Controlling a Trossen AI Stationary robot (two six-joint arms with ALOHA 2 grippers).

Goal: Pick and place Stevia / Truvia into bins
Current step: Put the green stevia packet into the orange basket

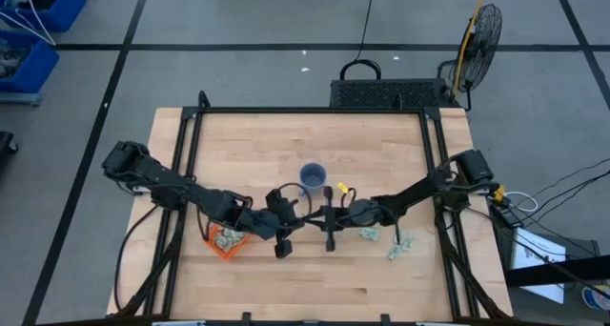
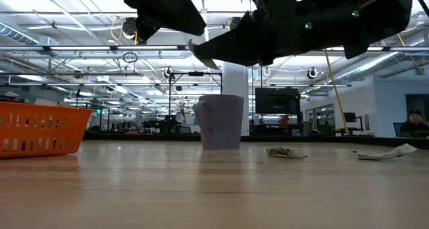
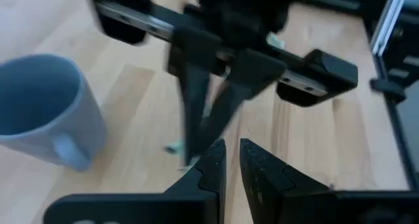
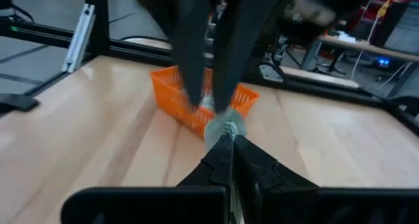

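My right gripper [image 1: 315,217] is shut on one pale Stevia packet [image 2: 202,56] and holds it level above the table's middle, pointing at my left gripper [image 1: 296,215]. The left gripper faces it tip to tip with a narrow gap between its fingers [image 3: 216,162], which stand at the packet's free end [image 4: 222,124]. The orange bin [image 1: 227,244] sits on the table near the left front with several packets [image 1: 225,235] in it. Two more packets [image 1: 370,234] [image 1: 398,247] lie flat on the table to the right. My right gripper pinches the packet between its two fingertips, by the end nearest them [image 4: 224,133]. The fingers lie level and point toward the table's left. The packet is lifted clear and sticks out past the fingertips toward my left gripper. I cannot tell whether my left gripper touches the packet.
A blue-grey mug [image 1: 314,176] stands upright just beyond the two grippers. Black frame rails [image 1: 191,145] run along the table's left, far and right sides. Bare wood lies along the near edge.
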